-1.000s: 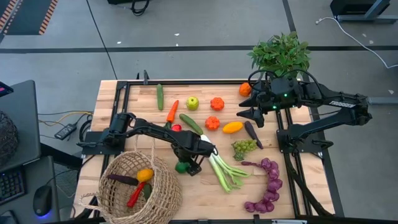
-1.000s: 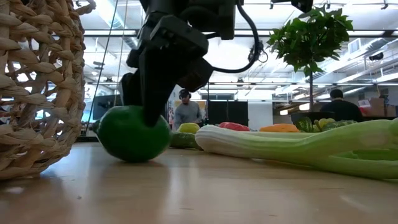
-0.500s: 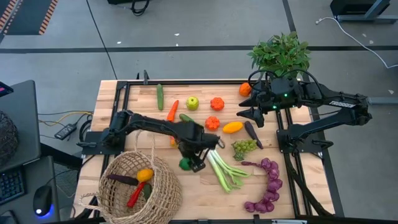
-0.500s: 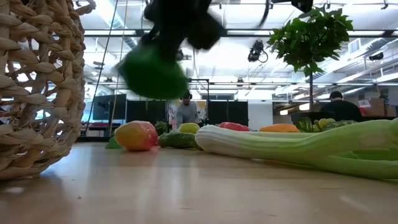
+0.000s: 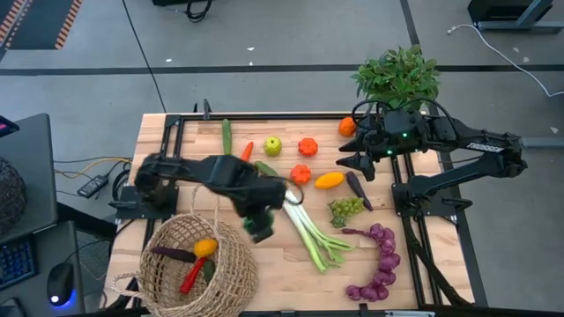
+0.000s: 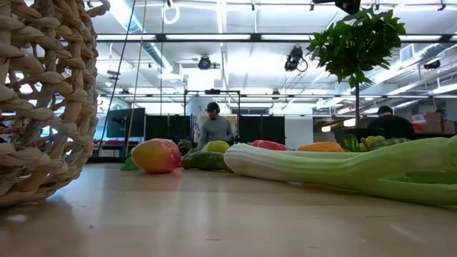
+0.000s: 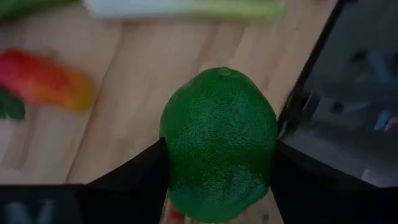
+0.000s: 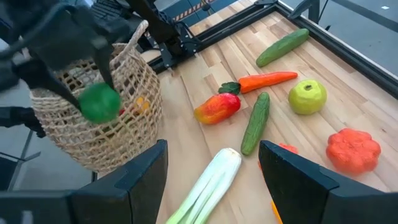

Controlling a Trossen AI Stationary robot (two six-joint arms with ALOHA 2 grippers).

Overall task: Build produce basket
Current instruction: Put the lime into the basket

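My left gripper [image 5: 262,225] hangs high over the table, just right of the basket [image 5: 196,264], shut on a round green fruit [image 7: 217,143]. The fruit also shows in the right wrist view [image 8: 99,102], in front of the basket [image 8: 93,130]. The tan wicker basket stands at the near left and holds a yellow-orange fruit [image 5: 205,247], an aubergine [image 5: 172,254] and a red pepper [image 5: 192,275]. A leek [image 5: 313,233], purple grapes [image 5: 379,264], green grapes [image 5: 345,208] and other produce lie on the table. My right gripper [image 5: 352,163] waits open at the far right. My left gripper pinches the green fruit between its two fingers, one on each opposite side [image 7: 171,155]. The fingers [image 7: 140,180] come from above, pointing steeply down. The fruit is lifted clear of the table, beside the basket's right rim.
On the far half lie a cucumber [image 5: 226,136], a carrot [image 5: 246,151], an apple [image 5: 273,145], two tomatoes [image 5: 307,146], a yellow pepper [image 5: 330,180] and an aubergine [image 5: 359,189]. A potted plant [image 5: 398,77] stands at the far right corner. People stand in the room behind [image 6: 214,128].
My left gripper has risen steeply with the green fruit, which sat on the table beside the basket a second ago and now hangs clear. In the low view, gripper and fruit have gone up out of the picture, uncovering a red-yellow fruit behind.
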